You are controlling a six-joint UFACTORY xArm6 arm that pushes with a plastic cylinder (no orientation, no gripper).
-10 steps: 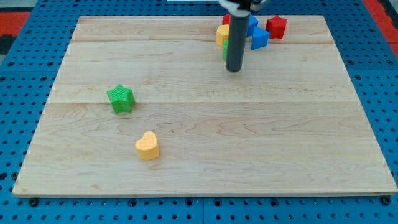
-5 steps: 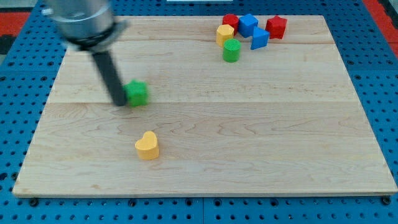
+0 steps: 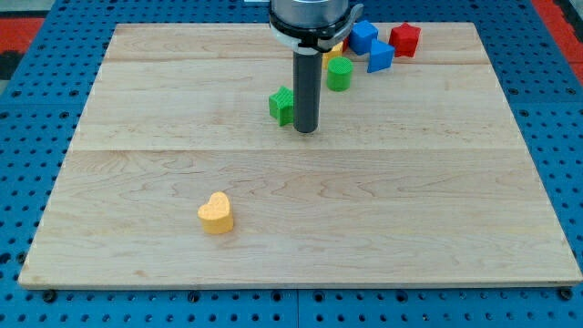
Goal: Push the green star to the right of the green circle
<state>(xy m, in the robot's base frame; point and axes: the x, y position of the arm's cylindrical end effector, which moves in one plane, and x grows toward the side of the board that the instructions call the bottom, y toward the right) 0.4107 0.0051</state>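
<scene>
My tip (image 3: pixel 306 130) touches the green star block (image 3: pixel 281 105) on its right, below-left of the green circle block (image 3: pixel 339 74); no jaws show; the wooden surface (image 3: pixel 364 210) carries two green blocks and one yellow heart block (image 3: pixel 216 213).

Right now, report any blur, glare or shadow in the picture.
Camera view: evenly lit, no glare on the wooden board; my tip and the green star look sharp; only faint, soft shadows under the yellow heart; the rod's upper housing is cropped at the view's top.

My tip (image 3: pixel 306 129) touches the star's (image 3: pixel 281 105) right, below-left of the circle (image 3: pixel 340 74).
</scene>
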